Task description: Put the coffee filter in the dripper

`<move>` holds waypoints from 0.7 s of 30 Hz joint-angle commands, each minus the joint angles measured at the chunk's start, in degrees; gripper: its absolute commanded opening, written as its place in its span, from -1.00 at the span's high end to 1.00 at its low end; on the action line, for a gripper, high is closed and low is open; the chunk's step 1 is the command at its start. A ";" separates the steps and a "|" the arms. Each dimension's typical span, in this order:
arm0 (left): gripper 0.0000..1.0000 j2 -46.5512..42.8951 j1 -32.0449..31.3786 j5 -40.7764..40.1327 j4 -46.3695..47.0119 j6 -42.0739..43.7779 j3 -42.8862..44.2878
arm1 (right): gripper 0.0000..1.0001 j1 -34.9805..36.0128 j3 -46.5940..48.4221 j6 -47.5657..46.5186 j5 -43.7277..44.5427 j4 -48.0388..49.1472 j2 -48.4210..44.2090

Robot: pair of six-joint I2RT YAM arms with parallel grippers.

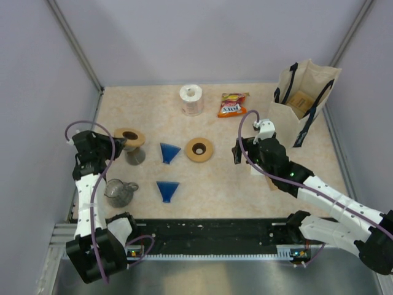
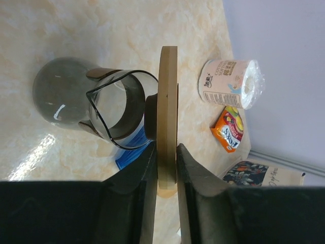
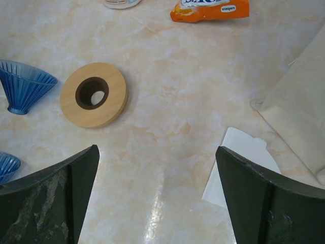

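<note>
Currently, the coffee filter point(image 3: 238, 152) lies beside the paper bag point(image 3: 299, 112), apparently untouched, below the wide-open, empty right gripper point(image 3: 157, 157). The left gripper point(image 2: 166, 152) clamps a wooden ring point(image 2: 167, 91). The blue drippers point(image 1: 169, 152), further from the bag, hold no filter.

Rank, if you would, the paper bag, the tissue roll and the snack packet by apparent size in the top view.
1. paper bag, clearly largest.
2. tissue roll and snack packet: too alike to rank.
</note>
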 commanded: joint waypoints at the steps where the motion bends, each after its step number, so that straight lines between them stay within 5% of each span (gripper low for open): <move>1: 0.42 -0.24 0.43 0.46 -1.01 1.97 0.69 | -0.95 -0.32 0.35 -0.55 0.05 1.89 -0.47; 5: 0.13 -2.00 0.43 -2.17 -3.38 2.68 1.14 | -0.94 -0.41 0.08 -0.46 -0.13 1.97 -1.08; 15: -0.07 -2.09 0.42 -7.97 -12.17 6.27 5.09 | -0.93 -0.32 0.17 -0.11 -0.30 1.36 -1.88; 21: -0.97 -1.74 0.43 -12.29 -16.83 7.95 8.51 | -0.93 -0.32 0.35 0.24 -0.48 1.18 -2.05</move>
